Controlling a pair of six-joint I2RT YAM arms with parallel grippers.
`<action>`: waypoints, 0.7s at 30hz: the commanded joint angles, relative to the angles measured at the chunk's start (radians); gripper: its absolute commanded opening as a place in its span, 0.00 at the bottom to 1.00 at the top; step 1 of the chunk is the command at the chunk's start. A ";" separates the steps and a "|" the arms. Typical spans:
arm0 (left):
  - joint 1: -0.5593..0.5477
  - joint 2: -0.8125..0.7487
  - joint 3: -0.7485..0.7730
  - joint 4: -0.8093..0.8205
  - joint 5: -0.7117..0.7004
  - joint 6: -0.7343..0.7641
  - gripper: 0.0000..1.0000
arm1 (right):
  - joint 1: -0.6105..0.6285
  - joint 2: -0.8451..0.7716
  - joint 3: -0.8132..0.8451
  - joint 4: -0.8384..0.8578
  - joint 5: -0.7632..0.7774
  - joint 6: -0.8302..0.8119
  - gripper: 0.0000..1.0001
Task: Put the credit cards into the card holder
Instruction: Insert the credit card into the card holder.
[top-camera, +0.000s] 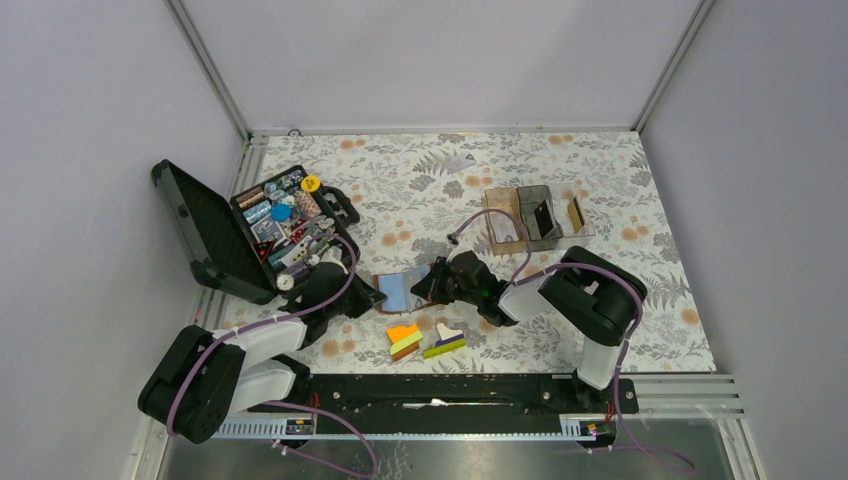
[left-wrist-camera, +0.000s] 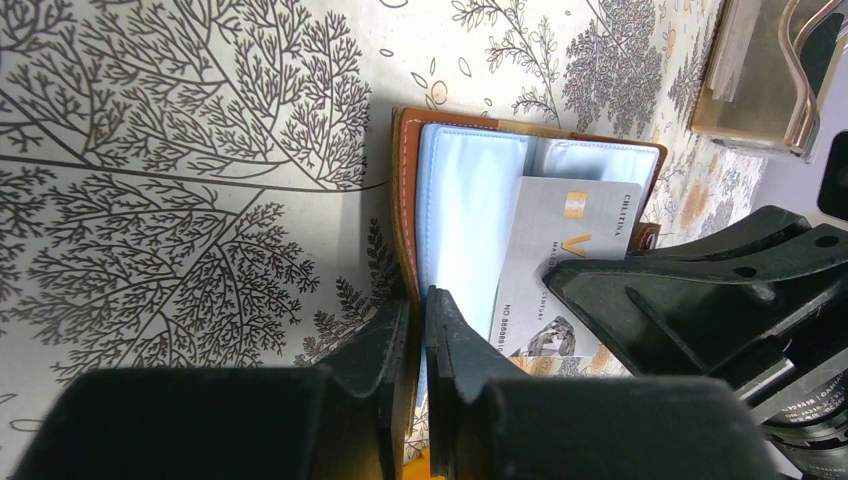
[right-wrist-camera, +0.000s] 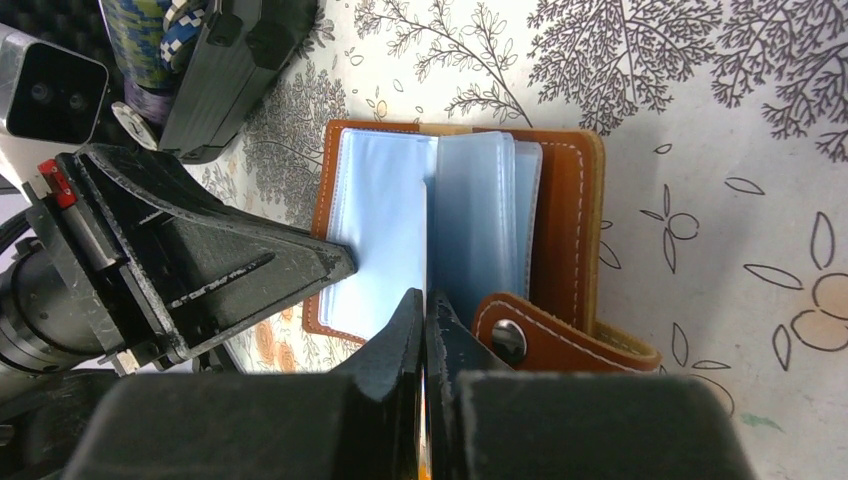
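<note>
Brown card holder (right-wrist-camera: 565, 200) open; left claw (left-wrist-camera: 418, 300), reaching low, pinches its cover, right claw (right-wrist-camera: 424, 302) pinches a grey card (left-wrist-camera: 565, 235).

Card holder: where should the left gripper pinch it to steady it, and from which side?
The card holder lies open, sleeves up, so its thin brown cover edge on the left arm's side is the free part. Come from that side, straddling it, as the left gripper does.
</note>
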 joint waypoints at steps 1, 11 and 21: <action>0.008 0.013 0.018 -0.016 -0.004 0.025 0.00 | -0.004 0.022 0.033 -0.007 -0.004 0.012 0.00; 0.011 0.019 0.020 -0.013 0.001 0.029 0.00 | -0.004 0.049 0.040 -0.023 0.029 0.021 0.00; 0.013 0.026 0.023 -0.010 0.005 0.033 0.00 | -0.005 0.073 0.039 -0.008 0.064 0.013 0.00</action>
